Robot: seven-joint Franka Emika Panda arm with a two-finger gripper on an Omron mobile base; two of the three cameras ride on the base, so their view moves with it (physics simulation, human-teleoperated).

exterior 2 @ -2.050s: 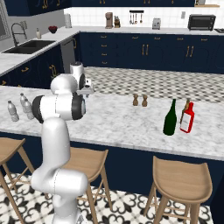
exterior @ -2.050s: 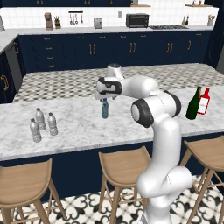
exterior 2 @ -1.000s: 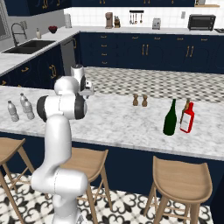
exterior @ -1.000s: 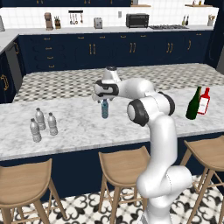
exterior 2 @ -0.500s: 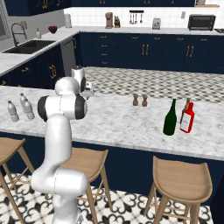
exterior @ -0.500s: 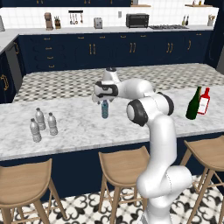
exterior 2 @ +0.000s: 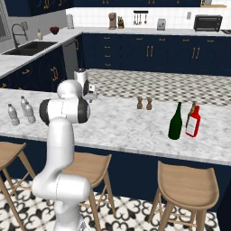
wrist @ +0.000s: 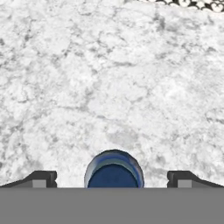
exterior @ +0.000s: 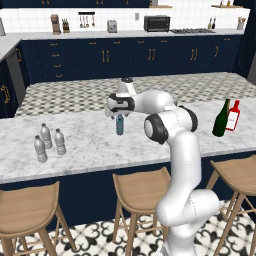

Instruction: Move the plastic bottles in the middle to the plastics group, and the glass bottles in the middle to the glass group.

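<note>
Three grey ribbed bottles stand near the counter's left front edge. At mid-counter, the blue-tinted bottle stands upright; its upper part is hidden by the gripper. From the hand camera, its dark blue cap sits between fully spread fingertips, untouched. The green bottle and red bottle stand near the right end.

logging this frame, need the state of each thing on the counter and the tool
blue-tinted ribbed plastic bottle with dark blue cap: upright, between the open fingers, not gripped
tool: open, above that bottle
three clear grey ribbed bottles: upright, grouped
tall dark green glass bottle: upright beside red bottle
red bottle with white label: upright
</note>
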